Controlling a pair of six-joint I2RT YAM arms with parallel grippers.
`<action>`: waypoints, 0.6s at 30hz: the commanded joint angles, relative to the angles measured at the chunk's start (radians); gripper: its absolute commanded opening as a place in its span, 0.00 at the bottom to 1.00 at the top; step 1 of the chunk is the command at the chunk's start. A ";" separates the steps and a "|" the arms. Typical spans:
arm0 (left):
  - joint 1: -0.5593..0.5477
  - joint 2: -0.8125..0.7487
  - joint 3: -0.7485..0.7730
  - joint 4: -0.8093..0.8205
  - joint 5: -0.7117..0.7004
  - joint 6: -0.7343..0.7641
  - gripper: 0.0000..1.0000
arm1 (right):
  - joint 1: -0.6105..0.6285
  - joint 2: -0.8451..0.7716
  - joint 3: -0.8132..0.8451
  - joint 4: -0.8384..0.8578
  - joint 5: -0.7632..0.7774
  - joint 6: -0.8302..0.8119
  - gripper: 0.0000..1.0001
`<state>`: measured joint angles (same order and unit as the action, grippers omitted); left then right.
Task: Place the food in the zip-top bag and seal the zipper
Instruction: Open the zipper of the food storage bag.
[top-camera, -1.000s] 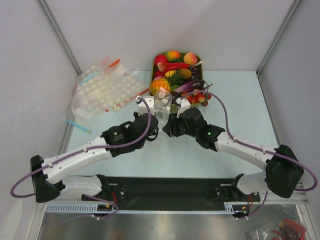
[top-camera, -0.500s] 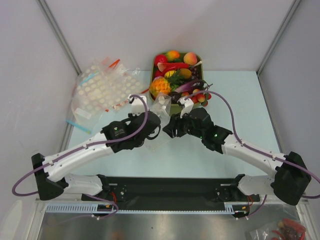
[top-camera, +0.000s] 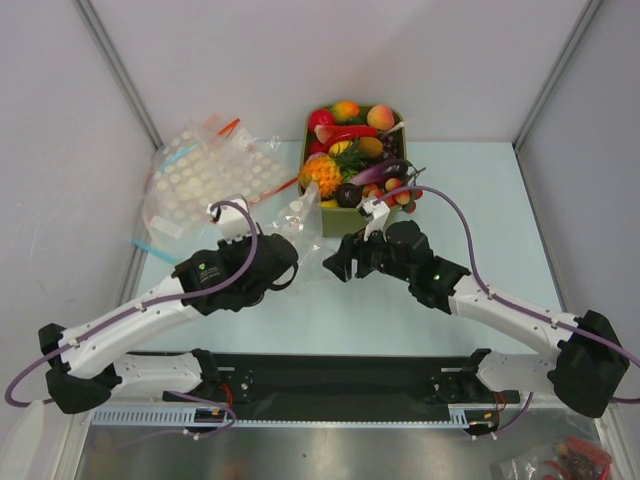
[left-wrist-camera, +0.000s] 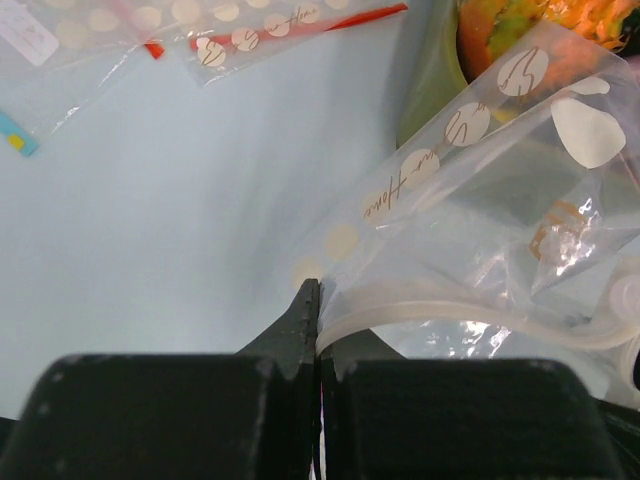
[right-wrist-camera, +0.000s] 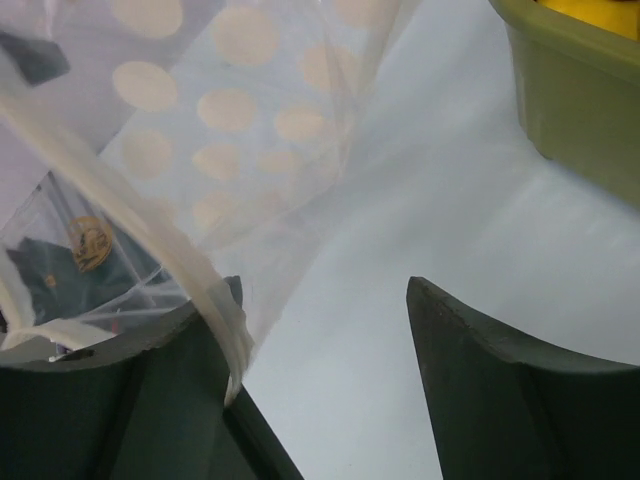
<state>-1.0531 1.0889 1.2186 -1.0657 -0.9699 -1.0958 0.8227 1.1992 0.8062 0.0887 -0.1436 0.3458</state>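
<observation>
The zip-top bag (top-camera: 305, 212) is clear with pale dots and hangs crumpled above the table from my left gripper. My left gripper (left-wrist-camera: 318, 300) is shut on one end of its pale zipper (left-wrist-camera: 450, 312). My right gripper (right-wrist-camera: 323, 290) is open, and the other end of the zipper (right-wrist-camera: 205, 290) drapes against its left finger without being clamped. The food sits behind the bag in an olive bin (top-camera: 312, 122): a pineapple (top-camera: 320, 172), a dark purple round piece (top-camera: 348, 195) and red berries (top-camera: 400, 196). I see no food inside the bag.
A heap of white-dotted bags (top-camera: 205, 175) with red and blue strips lies at the back left. The olive bin's wall (right-wrist-camera: 570, 95) is close to the right gripper's far right. Grey walls close in the table on three sides.
My right gripper has opened and let go of the bag's edge. My left arm has pulled back to the left, drawing the bag away from the bin.
</observation>
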 joint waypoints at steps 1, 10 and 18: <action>0.005 0.035 0.025 -0.030 -0.049 -0.055 0.00 | 0.006 -0.072 -0.027 0.072 -0.019 -0.027 0.74; 0.007 0.175 0.125 -0.199 -0.085 -0.210 0.00 | 0.010 -0.113 -0.056 0.105 -0.024 -0.033 0.77; 0.019 0.140 0.108 -0.399 -0.171 -0.432 0.00 | 0.010 -0.182 -0.091 0.123 0.032 -0.031 0.77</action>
<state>-1.0443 1.2705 1.3258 -1.3056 -1.0672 -1.4075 0.8295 1.0618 0.7212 0.1555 -0.1394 0.3344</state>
